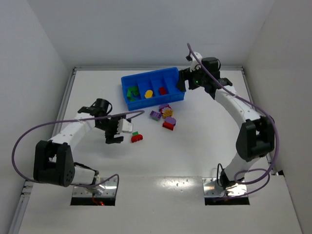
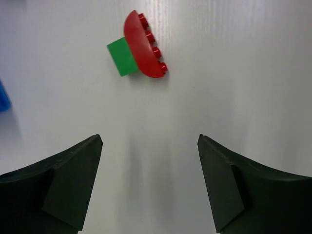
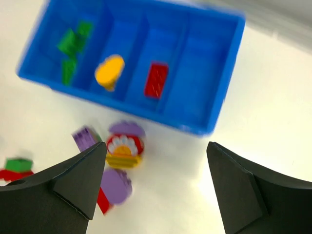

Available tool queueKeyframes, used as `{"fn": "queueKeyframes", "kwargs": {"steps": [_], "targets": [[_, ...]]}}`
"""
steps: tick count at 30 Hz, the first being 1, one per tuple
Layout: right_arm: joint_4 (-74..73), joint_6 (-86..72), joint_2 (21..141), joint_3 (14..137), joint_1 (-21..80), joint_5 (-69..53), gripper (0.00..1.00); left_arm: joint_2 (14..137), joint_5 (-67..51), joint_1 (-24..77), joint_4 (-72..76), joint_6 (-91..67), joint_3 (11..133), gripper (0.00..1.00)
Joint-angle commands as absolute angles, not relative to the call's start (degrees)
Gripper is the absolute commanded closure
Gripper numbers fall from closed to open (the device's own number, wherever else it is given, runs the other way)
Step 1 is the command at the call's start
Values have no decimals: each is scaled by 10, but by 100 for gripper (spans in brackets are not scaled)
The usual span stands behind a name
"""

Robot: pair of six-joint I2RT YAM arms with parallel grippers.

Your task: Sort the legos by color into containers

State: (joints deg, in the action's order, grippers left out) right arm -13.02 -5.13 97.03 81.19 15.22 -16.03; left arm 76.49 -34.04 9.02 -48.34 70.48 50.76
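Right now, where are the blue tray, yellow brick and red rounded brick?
blue tray (image 3: 200,83), right wrist view, empty compartment's floor.
yellow brick (image 3: 109,71), right wrist view, its middle.
red rounded brick (image 2: 141,46), left wrist view, its smooth side.

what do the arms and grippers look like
Both the left arm and the right arm have white links and black joints, with a thin purple cable looping alongside. The left gripper and right gripper have matte black wedge-shaped fingers.
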Motion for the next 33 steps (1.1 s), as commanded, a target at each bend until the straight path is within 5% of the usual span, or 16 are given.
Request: {"fn": "queueKeyframes", "kwargs": {"steps": [1,7,11,33], "targets": [[-136,-35,952,776,142,-163,16,792,-384,93,-480,969,516,14],[-147,-35,924,756,117,-163,16,968,-437,98,-574,1143,685,14],[-152,-30,911,744,99,-163,16,1052,-420,117,-685,1252,768,23],[-157,-40,893,734,40,-182,16,1078,-380,160,-615,1374,722,15]]}}
